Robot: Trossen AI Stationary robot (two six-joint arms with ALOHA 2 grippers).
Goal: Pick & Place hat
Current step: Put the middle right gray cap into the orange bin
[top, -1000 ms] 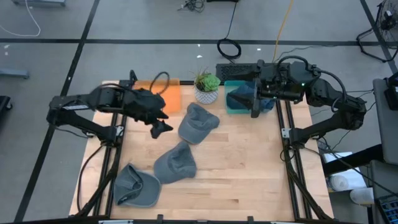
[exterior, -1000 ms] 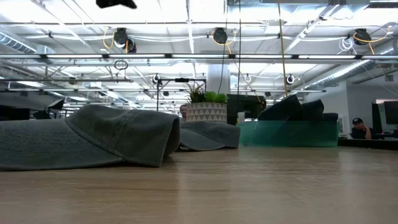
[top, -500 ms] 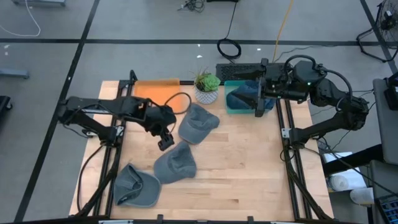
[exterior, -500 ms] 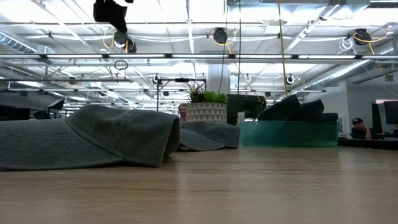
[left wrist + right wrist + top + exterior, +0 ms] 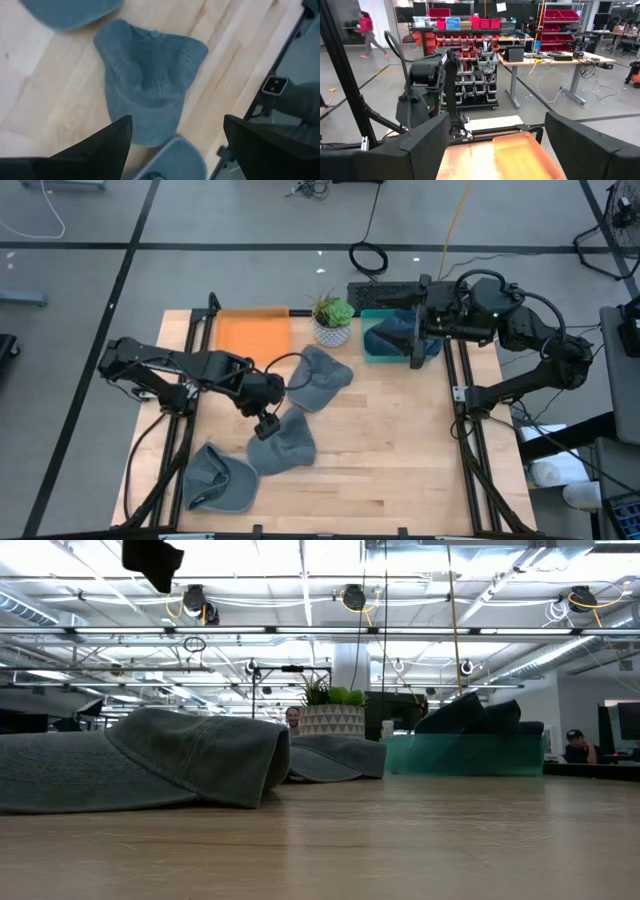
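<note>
My two arms are dark, near-black, built of slim tubular links with bulkier rounded joint housings. A black cable loops free off my left arm (image 5: pixel 180 368) by its wrist. My right arm (image 5: pixel 520 330) carries black cabling arching over its upper links, and a small green light glows on the housing near its wrist. Each gripper has broad, flat, matte black fingers (image 5: pixel 95 150).

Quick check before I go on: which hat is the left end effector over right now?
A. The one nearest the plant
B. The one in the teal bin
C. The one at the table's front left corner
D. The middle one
D: in the high view the open left end effector hangs over the middle hat, and its wrist view looks straight down on that hat.
</note>
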